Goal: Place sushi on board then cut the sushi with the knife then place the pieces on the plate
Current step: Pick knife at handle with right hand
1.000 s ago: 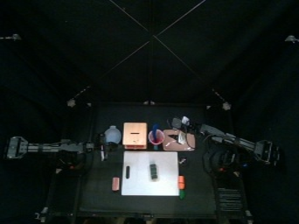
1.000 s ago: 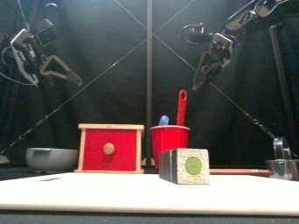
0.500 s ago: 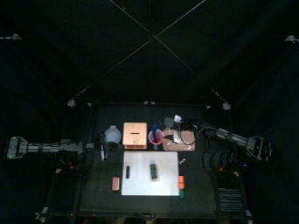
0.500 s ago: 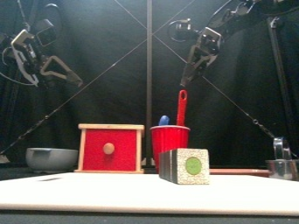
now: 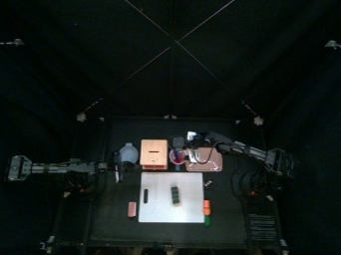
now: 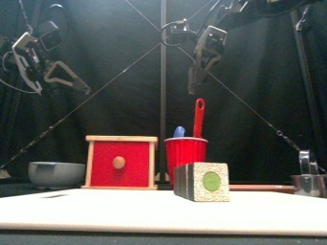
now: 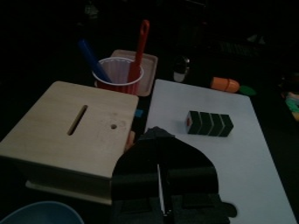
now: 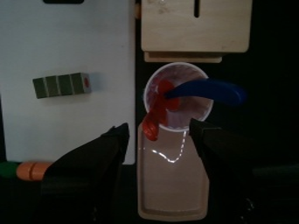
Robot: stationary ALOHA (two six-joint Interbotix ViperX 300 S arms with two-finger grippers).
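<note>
On my feeds the desk (image 5: 104, 204) carries the white cutting board (image 5: 152, 187) at its front. Behind the board stand the wooden box (image 5: 154, 150), the pink tray (image 5: 208, 166) and the blue-grey bowl (image 6: 56, 173). The right arm reaches in over the back of the desk. Its pincer (image 8: 165, 131) hangs high above the red cup (image 6: 186, 153) and the tray, with the jaws spread wide, gripping and touching nothing. The left arm rests at the desk's left side, and its pincer (image 7: 158, 144) looks closed, jaws together and empty. The sushi roll (image 5: 174, 195) lies whole near the middle of the board. The red knife (image 6: 198, 117) and the blue knife (image 6: 181, 132) stand in the cup.
</note>
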